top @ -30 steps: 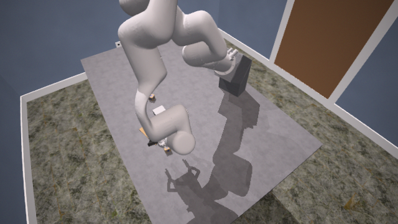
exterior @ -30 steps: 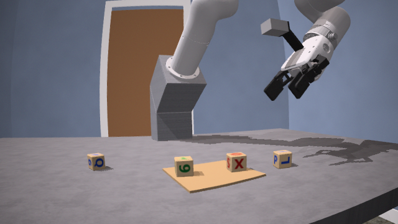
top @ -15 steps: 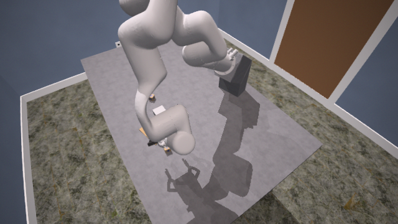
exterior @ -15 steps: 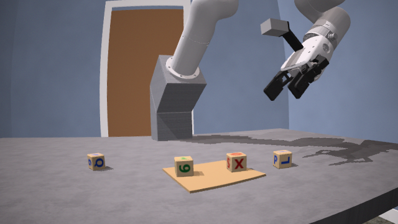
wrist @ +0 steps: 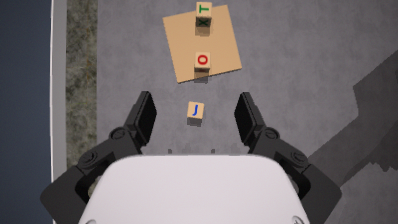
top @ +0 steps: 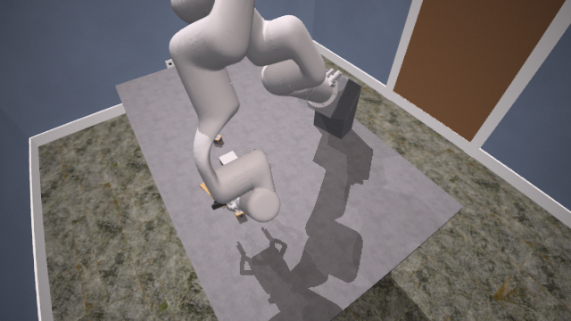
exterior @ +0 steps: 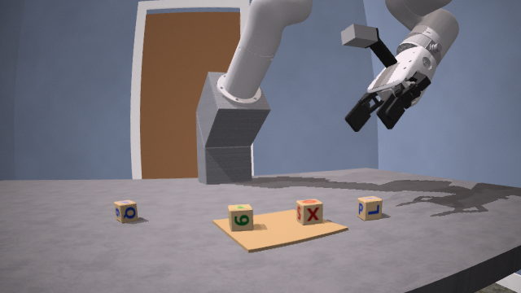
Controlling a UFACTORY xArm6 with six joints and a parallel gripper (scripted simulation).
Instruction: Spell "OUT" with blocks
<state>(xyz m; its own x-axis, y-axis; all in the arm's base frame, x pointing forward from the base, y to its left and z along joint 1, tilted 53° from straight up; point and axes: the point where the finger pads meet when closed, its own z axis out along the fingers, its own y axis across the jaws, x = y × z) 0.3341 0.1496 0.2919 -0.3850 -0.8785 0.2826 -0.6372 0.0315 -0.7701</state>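
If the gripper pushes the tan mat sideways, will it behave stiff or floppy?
The mat looks very thin and lies flat, so it probably bends easily. Two blocks stand on it; they would likely ride along or tip.

Bare test room, lab-like: blue-grey walls (exterior: 61, 102), a brown door (exterior: 179, 94) in a white frame, mottled stone floor (top: 98, 214) edged by white skirting, and a plain grey table (exterior: 122, 260) carrying the arm's grey pedestal (exterior: 228, 163).
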